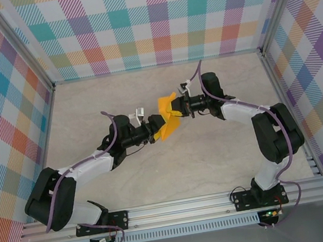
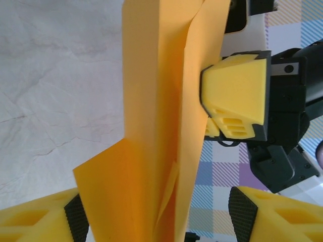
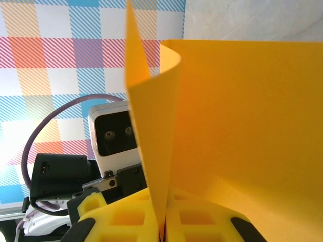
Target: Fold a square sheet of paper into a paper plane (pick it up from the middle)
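Observation:
The orange-yellow square sheet of paper [image 1: 165,104] hangs above the table's middle between both arms, creased lengthwise into layered flaps. I cannot tell from here whether it has the shape of a paper plane. My right gripper [image 3: 162,228] is shut on one edge of the paper [image 3: 242,111]. From the left wrist those yellow fingers [image 2: 234,93] pinch the sheet [image 2: 156,101] from the right. My left gripper [image 2: 159,218] stands open around the lower folds; its right pad [image 2: 242,212] is clear of the paper. Seen from above, the left gripper [image 1: 158,126] faces the right gripper [image 1: 179,110].
The pale table [image 1: 157,176] is walled by checked panels [image 1: 146,20] at the back and sides. A metal rail [image 1: 181,209] with both arm bases runs along the near edge. The left wrist's camera housing [image 3: 113,133] sits just behind the paper.

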Motion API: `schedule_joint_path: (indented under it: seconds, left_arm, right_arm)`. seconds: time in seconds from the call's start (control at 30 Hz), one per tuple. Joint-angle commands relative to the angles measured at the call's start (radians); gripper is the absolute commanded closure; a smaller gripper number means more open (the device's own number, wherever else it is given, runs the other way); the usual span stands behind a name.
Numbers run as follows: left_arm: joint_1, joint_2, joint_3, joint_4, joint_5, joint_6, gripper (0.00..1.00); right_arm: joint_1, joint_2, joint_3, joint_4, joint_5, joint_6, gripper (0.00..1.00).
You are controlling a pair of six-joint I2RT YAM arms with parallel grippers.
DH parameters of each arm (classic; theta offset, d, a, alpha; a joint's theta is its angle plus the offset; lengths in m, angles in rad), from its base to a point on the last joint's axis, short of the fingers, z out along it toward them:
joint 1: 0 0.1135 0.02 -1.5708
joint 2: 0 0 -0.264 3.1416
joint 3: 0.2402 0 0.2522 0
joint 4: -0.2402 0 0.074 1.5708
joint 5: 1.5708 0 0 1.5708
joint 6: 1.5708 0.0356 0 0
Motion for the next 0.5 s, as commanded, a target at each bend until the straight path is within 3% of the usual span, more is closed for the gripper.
schedule_joint_path:
  seconds: [0.0, 0.2, 0.3, 0.4, 0.47]
  left_arm:
    - [0.011, 0.007, -0.003, 0.123, 0.02, -0.039, 0.39]
    - [0.011, -0.014, -0.022, 0.134, -0.032, -0.029, 0.65]
    - [0.011, -0.014, -0.023, 0.106, -0.041, -0.016, 0.74]
    - [0.011, -0.014, -0.022, 0.08, -0.054, 0.006, 0.9]
    - [0.012, -0.024, -0.022, 0.049, -0.07, 0.029, 0.94]
  right_arm:
    - [0.003, -0.027, 0.013, 0.051, -0.035, 0.027, 0.91]
    - [0.004, -0.015, -0.003, 0.041, -0.041, 0.019, 0.89]
    - [0.005, -0.016, -0.012, 0.034, -0.038, 0.008, 0.83]
    - [0.004, -0.025, -0.005, -0.021, -0.025, -0.026, 0.78]
    - [0.004, -0.036, 0.0, -0.06, -0.014, -0.051, 0.72]
